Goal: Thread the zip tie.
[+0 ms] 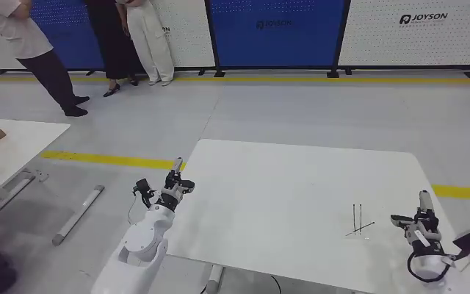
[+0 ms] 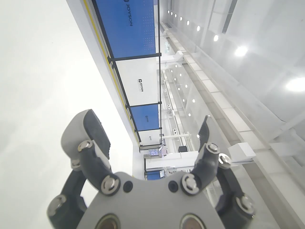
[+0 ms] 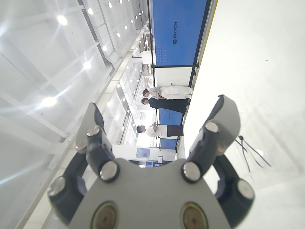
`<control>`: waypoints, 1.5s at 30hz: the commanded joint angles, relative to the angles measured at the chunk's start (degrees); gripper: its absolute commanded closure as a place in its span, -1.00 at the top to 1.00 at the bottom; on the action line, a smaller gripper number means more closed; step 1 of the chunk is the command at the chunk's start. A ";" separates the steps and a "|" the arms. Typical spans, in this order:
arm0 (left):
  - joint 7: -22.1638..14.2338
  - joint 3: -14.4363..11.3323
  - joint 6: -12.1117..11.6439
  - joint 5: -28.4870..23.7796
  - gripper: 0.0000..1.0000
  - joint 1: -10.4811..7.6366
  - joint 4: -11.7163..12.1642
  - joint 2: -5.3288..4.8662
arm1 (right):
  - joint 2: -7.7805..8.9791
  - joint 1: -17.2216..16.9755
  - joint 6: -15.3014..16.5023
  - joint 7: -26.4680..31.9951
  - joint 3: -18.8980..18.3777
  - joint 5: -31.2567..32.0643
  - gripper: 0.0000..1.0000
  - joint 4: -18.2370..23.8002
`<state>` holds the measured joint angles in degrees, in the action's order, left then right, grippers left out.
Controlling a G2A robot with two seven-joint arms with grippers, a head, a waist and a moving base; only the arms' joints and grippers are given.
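The left gripper (image 1: 177,170), spread and empty, sits at the white table's (image 1: 279,191) left edge, well apart from the black zip ties (image 1: 358,220) lying crossed near the spread, empty right gripper (image 1: 411,210); the blue and white panels (image 1: 275,33) behind bear printed logos.

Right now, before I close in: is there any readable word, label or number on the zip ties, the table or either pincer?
Zip ties: none, plain black.
Table: none, no print on its white top.
Left pincer: none.
Right pincer: none.
Wall panels behind the table: a brand logo only, no job text.
Small poster far off in the room: too small to read.
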<state>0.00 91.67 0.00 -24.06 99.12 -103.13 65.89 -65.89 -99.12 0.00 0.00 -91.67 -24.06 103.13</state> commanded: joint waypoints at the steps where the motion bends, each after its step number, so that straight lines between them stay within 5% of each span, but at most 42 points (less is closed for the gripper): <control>1: 0.00 0.00 0.00 0.00 1.00 0.00 0.00 0.00 | 0.08 0.24 0.24 0.77 -0.32 0.50 1.00 0.30; 6: 0.00 0.00 0.00 0.00 1.00 0.00 0.00 0.00 | 1.25 1.71 -0.66 15.35 -5.36 1.53 1.00 -0.79; 14: 0.00 0.00 0.00 0.00 1.00 0.00 0.00 0.00 | 3.75 8.86 -7.30 40.92 -11.95 3.97 1.00 -4.95; 27: 0.00 0.00 0.00 0.00 1.00 0.00 0.00 0.00 | 3.75 8.86 -7.30 40.92 -11.95 3.97 1.00 -4.95; 30: 0.00 0.00 0.00 0.00 1.00 0.00 0.00 0.00 | 3.90 9.42 -5.96 45.72 -11.76 1.94 1.00 -5.23; 37: 0.00 0.00 0.00 0.00 1.00 0.00 0.00 0.00 | 6.42 17.68 -7.58 65.79 -13.32 8.64 1.00 -11.61; 45: 0.00 0.00 0.00 0.00 1.00 0.00 0.00 0.00 | 8.32 27.48 -12.27 74.34 -7.63 20.65 1.00 -21.21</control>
<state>0.00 91.67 0.00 -24.06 99.12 -103.13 65.89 -57.75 -72.72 -11.96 72.85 -100.42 -4.87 83.52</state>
